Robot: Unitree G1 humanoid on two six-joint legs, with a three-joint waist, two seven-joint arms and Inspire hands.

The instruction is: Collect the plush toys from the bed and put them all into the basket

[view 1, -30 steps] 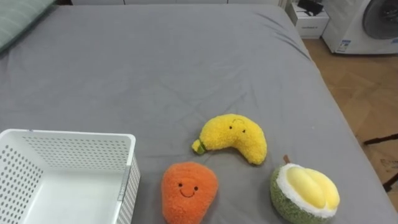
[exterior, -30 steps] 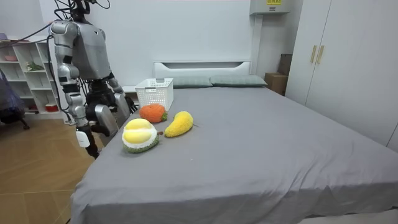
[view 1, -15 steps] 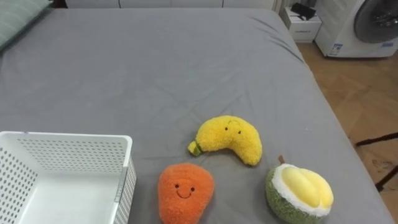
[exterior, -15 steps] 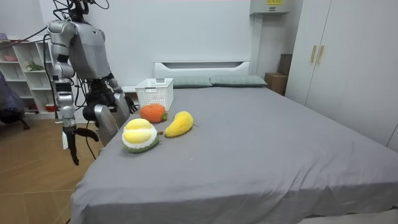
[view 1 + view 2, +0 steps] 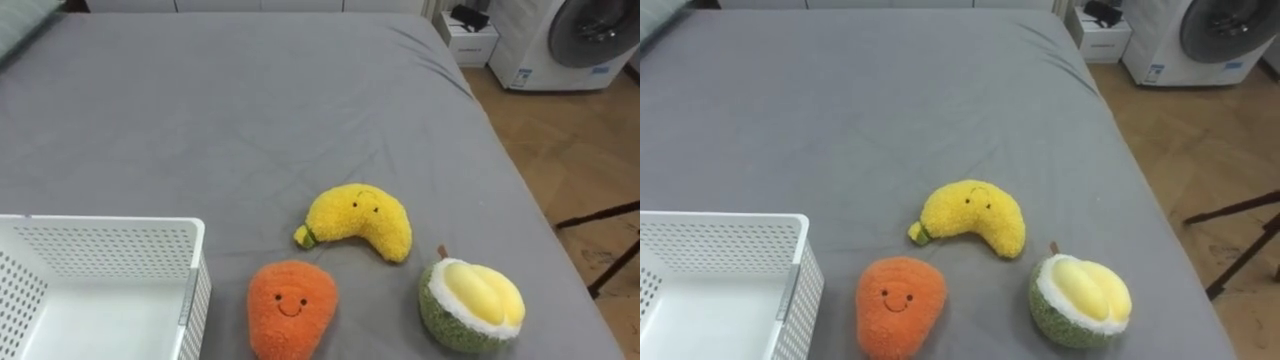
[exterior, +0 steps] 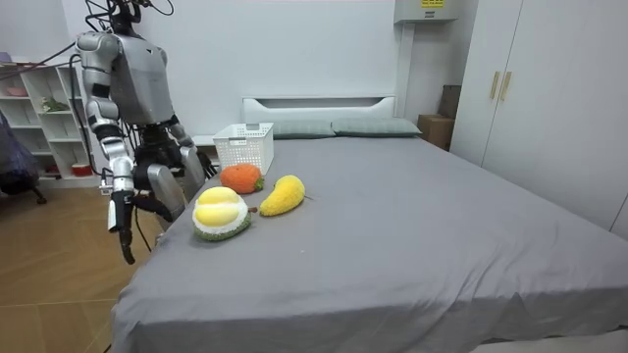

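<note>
**Three toys on the bed, both robot hands down**

Plush banana point(image 5: 357, 220), orange plush point(image 5: 290, 308) and plush durian point(image 5: 470, 303) lie near the edge of the grey bed point(image 5: 250, 100), beside the white basket point(image 5: 110, 232). The right robot hand point(image 6: 125, 218) hangs at the robot's side, fingers loose, empty. Left robot hand point(image 6: 197, 163) by the bed edge: open, empty.

**Operator:** Item 1. Is any text legible in my eye views?

**Unit:** None. The washing machine point(image 5: 578, 38) beyond my work area carries a small blue-and-white sticker point(image 5: 522, 76) on its front. I cannot resolve its print.

**Operator:** Item 2. What about the room view?

**Unit:** A yellow label point(image 6: 432, 3) is fixed to the white wall box point(image 6: 424, 15) at the top edge. Its characters are too small to read.
</note>
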